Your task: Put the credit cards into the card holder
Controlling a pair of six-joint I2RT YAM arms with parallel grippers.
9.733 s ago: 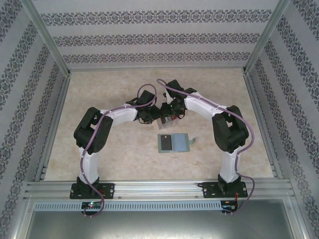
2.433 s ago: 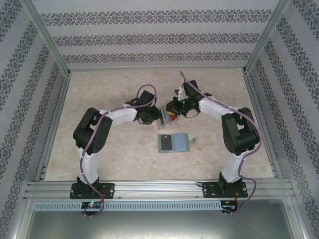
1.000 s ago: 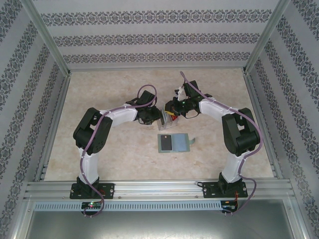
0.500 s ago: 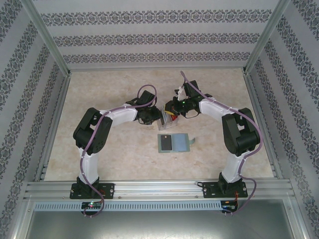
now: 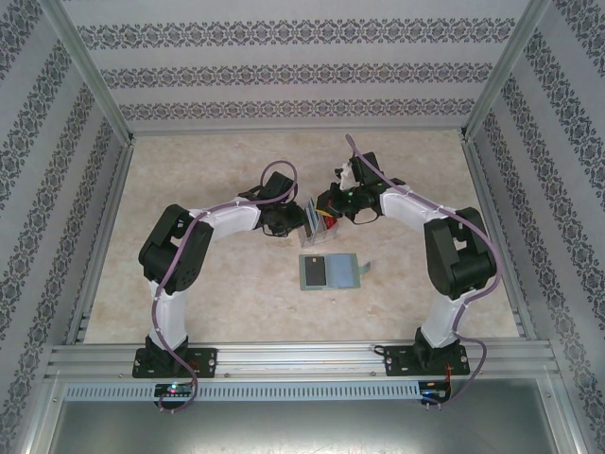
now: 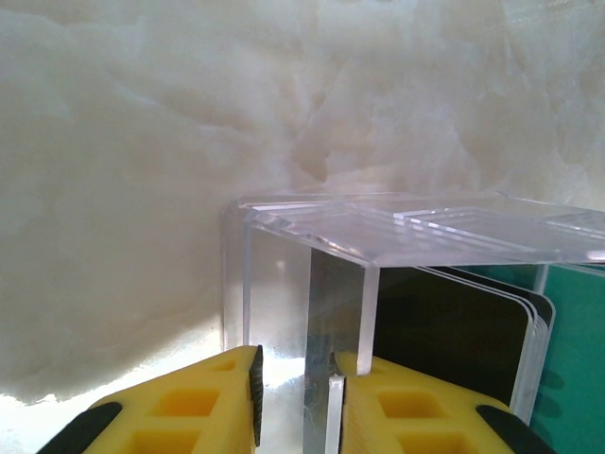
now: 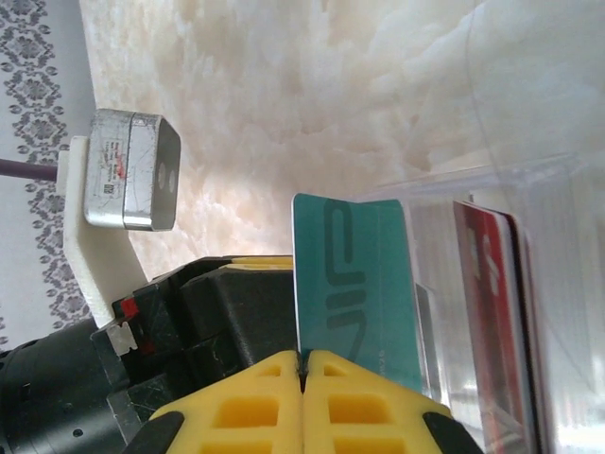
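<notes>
right wrist view has the right pincer [image 7: 304,364] closed at the long side edge of a teal card [image 7: 354,284], its long axis running straight out from the fingertips. the card stands in a clear box [image 7: 529,189] that also holds a red card [image 7: 492,312]. left wrist view has the left pincer [image 6: 298,378] clamped on a wall of that box, with dark cards [image 6: 454,331] standing inside.

from above, the card holder [image 5: 342,270] lies flat on the table [image 5: 425,170], apart from both pincers and on the side of the arm bases, between the two arms. its long axis runs left to right. the right arm is at the card, so i judge the coming move turns on bringing it back toward the bases and laying the upright card level with the holder.
</notes>
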